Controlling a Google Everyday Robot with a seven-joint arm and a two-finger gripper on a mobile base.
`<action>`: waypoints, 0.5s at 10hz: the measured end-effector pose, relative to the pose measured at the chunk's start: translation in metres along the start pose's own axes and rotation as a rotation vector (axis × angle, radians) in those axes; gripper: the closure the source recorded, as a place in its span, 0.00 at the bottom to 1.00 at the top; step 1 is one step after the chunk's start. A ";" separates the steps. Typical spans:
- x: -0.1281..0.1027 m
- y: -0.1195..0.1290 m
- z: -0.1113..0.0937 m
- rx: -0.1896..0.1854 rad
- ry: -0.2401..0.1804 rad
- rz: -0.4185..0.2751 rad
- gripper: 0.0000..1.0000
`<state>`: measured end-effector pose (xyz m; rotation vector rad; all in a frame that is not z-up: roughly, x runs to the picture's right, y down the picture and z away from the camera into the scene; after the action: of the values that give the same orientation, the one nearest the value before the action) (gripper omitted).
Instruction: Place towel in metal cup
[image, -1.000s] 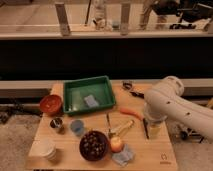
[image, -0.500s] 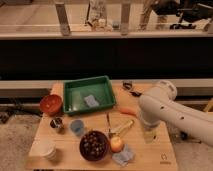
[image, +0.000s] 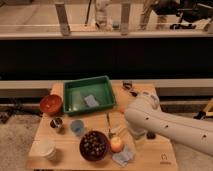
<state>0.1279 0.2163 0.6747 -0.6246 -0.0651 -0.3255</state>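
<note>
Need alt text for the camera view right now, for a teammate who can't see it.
A white robot arm reaches in from the right over a wooden table, its gripper well above the table to the right of the apple, near the rumpled towel at the front edge. The metal cup stands at the left, beside a blue cup.
</note>
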 end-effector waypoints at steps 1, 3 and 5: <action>-0.009 0.003 0.007 -0.009 -0.005 -0.018 0.20; -0.024 0.009 0.030 -0.033 -0.018 -0.054 0.20; -0.030 0.010 0.036 -0.039 -0.032 -0.057 0.20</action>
<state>0.1041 0.2535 0.6936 -0.6671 -0.1075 -0.3725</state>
